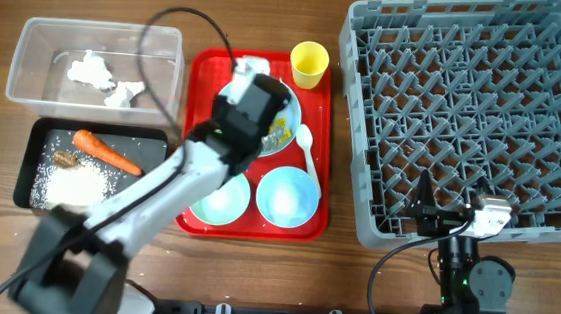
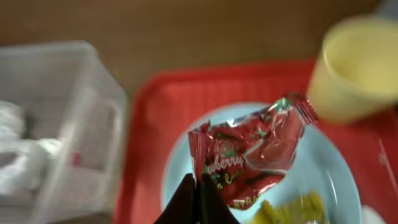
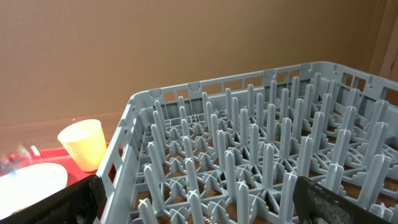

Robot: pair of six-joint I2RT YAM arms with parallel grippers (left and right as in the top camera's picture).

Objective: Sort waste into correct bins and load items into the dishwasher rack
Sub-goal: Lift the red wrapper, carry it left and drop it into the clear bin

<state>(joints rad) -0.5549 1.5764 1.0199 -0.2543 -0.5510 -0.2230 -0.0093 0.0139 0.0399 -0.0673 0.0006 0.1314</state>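
Observation:
My left gripper (image 2: pixel 198 193) is shut on a red wrapper (image 2: pixel 255 155) and holds it over the light-blue plate (image 2: pixel 323 174). A yellow wrapper (image 2: pixel 292 211) lies on that plate (image 1: pixel 289 108). The clear tub (image 1: pixel 169 43) holds white tissue (image 1: pixel 92 70). The black tray (image 1: pixel 36 136) holds a carrot (image 1: pixel 105 150), rice (image 1: pixel 73 186) and a brown lump (image 1: pixel 68 160). The yellow cup (image 1: pixel 309 63), white spoon (image 1: pixel 309 149), pale-green bowl (image 1: pixel 220 200) and light-blue bowl (image 1: pixel 287 196) sit on the red tray. My right gripper (image 3: pixel 199 199) is open and empty at the grey rack's (image 1: pixel 465 101) front edge.
The flat red tray (image 1: pixel 206 81) lies between the bins and the rack. My left arm (image 1: pixel 157 192) stretches across the red tray's left edge. A black cable (image 1: pixel 186 14) loops above the tub. The rack (image 3: pixel 249 143) fills the right wrist view.

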